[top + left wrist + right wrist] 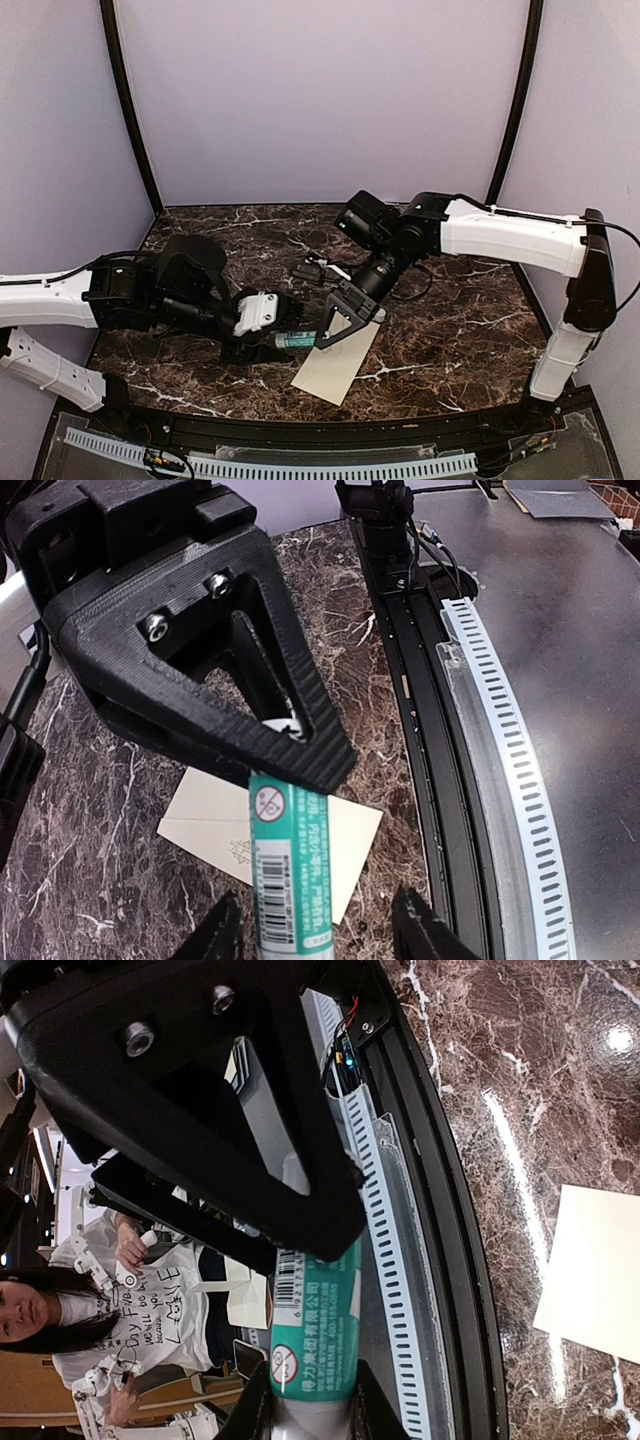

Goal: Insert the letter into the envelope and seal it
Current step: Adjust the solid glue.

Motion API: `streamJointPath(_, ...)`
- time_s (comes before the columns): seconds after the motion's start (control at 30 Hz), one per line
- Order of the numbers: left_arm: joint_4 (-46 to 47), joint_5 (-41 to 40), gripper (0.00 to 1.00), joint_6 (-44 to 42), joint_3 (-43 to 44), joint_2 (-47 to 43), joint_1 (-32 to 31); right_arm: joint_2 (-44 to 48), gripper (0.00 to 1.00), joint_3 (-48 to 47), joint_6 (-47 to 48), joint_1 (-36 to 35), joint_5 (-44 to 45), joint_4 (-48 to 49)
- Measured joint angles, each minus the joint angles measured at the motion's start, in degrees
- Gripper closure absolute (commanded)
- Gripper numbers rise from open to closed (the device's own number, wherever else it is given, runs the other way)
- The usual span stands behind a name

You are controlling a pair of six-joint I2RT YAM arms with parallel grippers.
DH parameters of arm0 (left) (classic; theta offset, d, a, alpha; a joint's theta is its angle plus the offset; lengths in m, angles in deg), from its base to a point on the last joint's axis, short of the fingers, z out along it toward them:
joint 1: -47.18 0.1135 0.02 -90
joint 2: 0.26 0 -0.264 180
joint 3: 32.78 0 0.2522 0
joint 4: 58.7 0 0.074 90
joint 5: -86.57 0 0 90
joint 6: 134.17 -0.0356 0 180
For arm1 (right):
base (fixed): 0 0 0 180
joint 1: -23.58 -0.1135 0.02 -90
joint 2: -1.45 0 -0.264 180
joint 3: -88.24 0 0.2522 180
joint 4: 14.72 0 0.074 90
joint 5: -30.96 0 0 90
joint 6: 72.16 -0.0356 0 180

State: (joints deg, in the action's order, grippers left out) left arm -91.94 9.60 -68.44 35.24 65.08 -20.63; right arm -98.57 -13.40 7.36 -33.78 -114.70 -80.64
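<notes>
A green glue stick hangs level above the marble table, between my two grippers. My right gripper is shut on one end of it; in the right wrist view its fingers press both sides of the stick. My left gripper straddles the barcode end with its jaws apart. In the left wrist view there are gaps between the stick and the fingers. The cream envelope lies flat below, emblem up. The letter is not visible.
Black cables and a small black part lie behind the right gripper. A slotted white rail runs along the near edge. Purple walls close in the back and sides. A person shows beyond the near edge.
</notes>
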Motion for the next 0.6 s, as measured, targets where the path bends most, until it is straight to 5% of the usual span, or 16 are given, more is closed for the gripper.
streamJointPath(0.6, 2.29, -7.17, 0.7, -0.96, 0.0, 3.58, -2.49, -0.37, 0.88, -0.35, 1.84, -0.37, -0.02, -1.92)
